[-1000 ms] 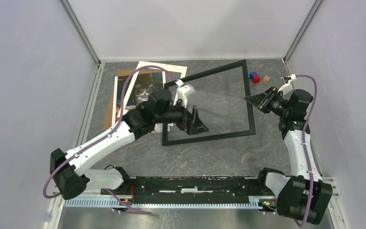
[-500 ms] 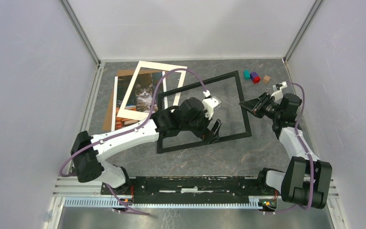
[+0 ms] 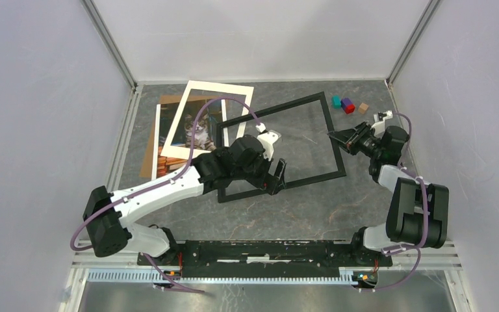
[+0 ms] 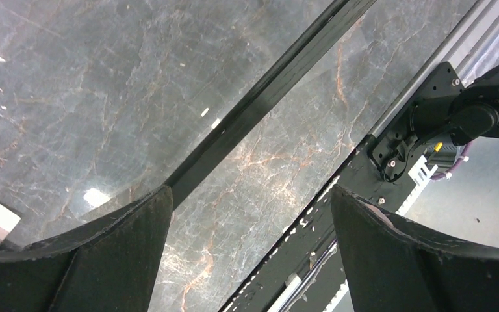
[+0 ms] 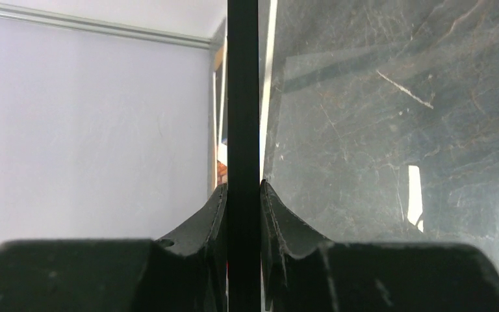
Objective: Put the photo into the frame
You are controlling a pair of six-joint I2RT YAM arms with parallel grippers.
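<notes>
Positioning the thin black rectangular frame, pinched by the right gripper; left gripper, spread wide over its bar, stays there as the frame is lowered

Overhead on the table; close wrist views, apparently both along the frame.

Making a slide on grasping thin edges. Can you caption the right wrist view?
Right arm's fingers pinch one thin edge of the black frame, seen end-on along the bar.
</notes>
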